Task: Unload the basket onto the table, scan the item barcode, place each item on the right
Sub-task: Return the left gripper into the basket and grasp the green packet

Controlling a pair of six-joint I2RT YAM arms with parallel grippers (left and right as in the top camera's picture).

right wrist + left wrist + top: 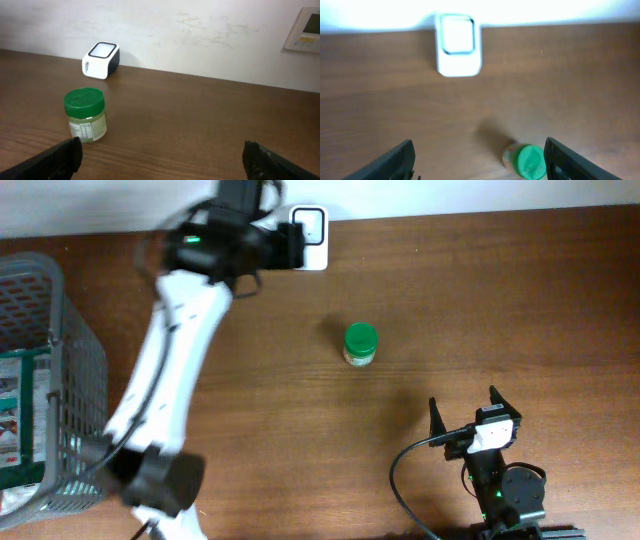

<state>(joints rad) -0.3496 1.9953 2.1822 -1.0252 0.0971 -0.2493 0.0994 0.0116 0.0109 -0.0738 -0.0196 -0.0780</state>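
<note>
Left jaws are released and wide apart, with nothing between the tips. They sit high at the far edge of the desk (520, 300) on the white left arm (170, 360). The scanner (310, 225), a small white box with a dark-rimmed window, is just ahead of the left jaws, a bit left of their centre line in the left wrist view (458, 45). The jar (360, 345) has a green lid, a clear body and a label. It stands upright on the desk, apart from both jaws. From the left jaws it shows low in the wrist view (527, 161), close to the right-side fingertip but down on the desk surface, not gripped. Right jaws are released at full spread and empty, parked low at the near edge. From the right jaws the jar (86, 115) is ahead and to the left, near the left-side fingertip's line. The scanner (101, 60) is farther ahead beyond the jar, against the wall. A wire basket (75, 370) with packets inside sits well off to the left of the left arm.
</note>
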